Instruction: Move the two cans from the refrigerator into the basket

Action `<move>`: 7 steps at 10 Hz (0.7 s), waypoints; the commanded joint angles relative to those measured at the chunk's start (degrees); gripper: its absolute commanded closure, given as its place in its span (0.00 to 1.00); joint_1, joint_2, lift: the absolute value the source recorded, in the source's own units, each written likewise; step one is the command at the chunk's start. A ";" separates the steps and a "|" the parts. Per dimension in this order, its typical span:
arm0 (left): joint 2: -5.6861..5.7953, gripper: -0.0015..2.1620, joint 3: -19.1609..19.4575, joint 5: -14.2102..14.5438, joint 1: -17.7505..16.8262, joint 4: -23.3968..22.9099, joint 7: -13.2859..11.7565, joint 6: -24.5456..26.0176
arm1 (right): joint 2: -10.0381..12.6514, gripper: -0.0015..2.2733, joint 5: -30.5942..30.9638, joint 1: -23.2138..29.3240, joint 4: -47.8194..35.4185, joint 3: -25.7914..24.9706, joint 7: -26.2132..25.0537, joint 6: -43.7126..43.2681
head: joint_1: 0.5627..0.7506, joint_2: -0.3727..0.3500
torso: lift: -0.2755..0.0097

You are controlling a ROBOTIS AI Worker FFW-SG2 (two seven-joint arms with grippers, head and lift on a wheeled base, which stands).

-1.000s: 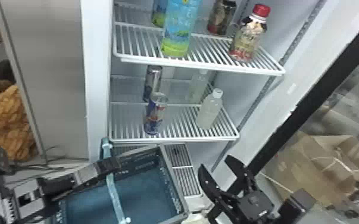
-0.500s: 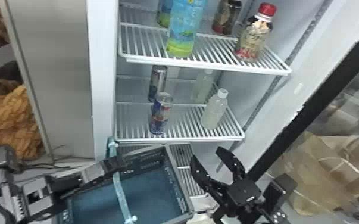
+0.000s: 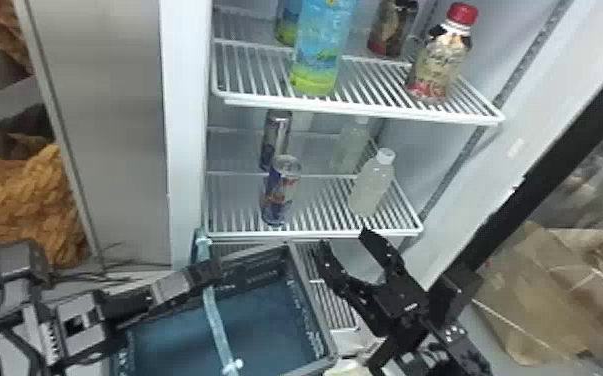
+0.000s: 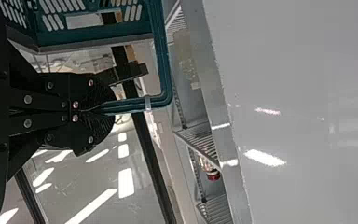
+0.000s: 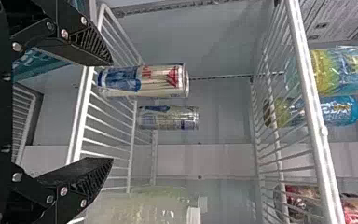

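Right end effector (image 3: 344,238) open (wide)

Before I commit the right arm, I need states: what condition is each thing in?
Front can: upright on the lower shelf
Rear can: upright behind it
Basket: hung by its handle
Left gripper: shut on that handle
Right gripper: open, nothing held
Refrigerator: open
Front clear bottle: upright, capped
Red-capped bottle: upright, capped
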 commanded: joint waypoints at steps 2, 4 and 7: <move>-0.03 0.56 0.01 0.00 -0.13 -0.06 0.00 0.04 | -0.07 0.15 1.93 -3.78 1.37 1.35 0.06 2.87 | 0.70 0.13 | 0.20; -0.03 0.56 0.01 0.00 -0.13 0.09 0.00 0.04 | -0.07 0.15 2.38 -6.45 2.64 2.15 -0.03 4.13 | 0.70 0.15 | 0.20; 0.06 0.56 0.01 -0.11 0.01 0.09 0.00 0.04 | -0.42 0.15 2.61 -11.51 6.16 4.55 -0.56 5.82 | 0.70 0.19 | 0.20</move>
